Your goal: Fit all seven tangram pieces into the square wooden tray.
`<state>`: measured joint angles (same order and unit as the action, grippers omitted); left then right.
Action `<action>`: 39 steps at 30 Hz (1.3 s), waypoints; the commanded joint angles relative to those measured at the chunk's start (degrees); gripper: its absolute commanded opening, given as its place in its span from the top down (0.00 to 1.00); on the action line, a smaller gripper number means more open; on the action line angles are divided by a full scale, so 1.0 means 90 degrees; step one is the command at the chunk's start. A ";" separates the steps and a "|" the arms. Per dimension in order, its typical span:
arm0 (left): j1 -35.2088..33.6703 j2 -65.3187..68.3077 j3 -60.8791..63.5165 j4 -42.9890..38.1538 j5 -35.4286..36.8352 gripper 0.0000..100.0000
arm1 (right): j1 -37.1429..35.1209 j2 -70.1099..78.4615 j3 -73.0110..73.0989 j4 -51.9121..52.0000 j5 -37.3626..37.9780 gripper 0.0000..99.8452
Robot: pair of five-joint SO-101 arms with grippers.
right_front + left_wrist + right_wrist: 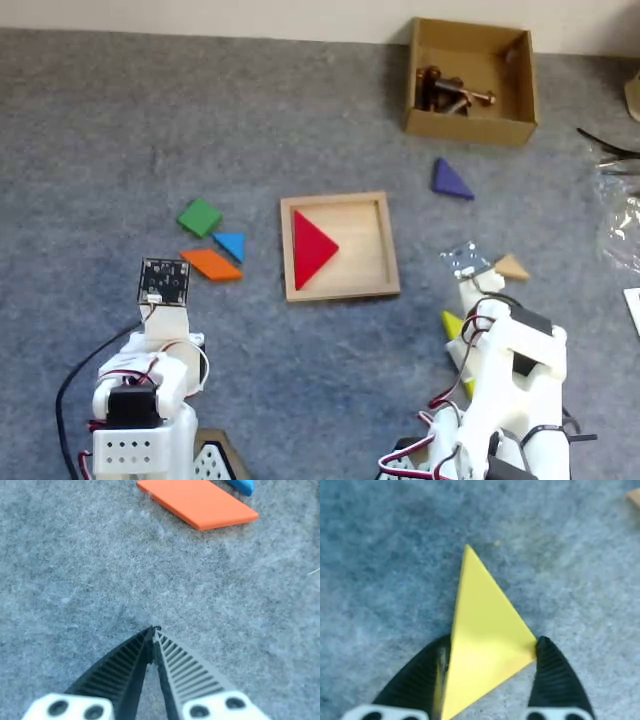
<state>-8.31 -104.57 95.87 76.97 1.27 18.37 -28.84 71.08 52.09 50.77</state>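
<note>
Grey felt [120, 130] covers the table, with the square wooden tray [340, 293] about mid-table and the red triangle [310, 248] lying inside it.
Left of the tray sit the green square [200, 217], blue triangle [230, 244] and orange parallelogram [211, 264]. To its right lies the tan triangle [511, 267], and beyond it are the purple triangle [451, 181] and a cardboard box [470, 128]. From above, the arm right of the tray covers most of the yellow triangle [452, 324]. Its wrist view has the right gripper [492, 642] with jaws pressed against that piece's edges. The left gripper [154, 632] has its jaws closed together over felt.
</note>
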 commanded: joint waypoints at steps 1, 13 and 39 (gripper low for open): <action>-0.0073 -0.0034 0.0142 0.0049 -0.0039 0.99 | 0.0073 0.0073 0.0190 0.0278 -0.0059 0.99; -0.0073 -0.0034 0.0142 0.0049 -0.0039 0.99 | 0.0073 0.0063 -0.0269 0.0708 -0.0059 0.99; -0.0073 -0.0034 0.0142 0.0049 -0.0039 0.99 | 0.0288 0.0073 -0.1607 0.1411 -0.0020 0.99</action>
<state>-8.31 -104.57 95.87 76.97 1.27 18.64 -28.48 58.33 65.19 50.86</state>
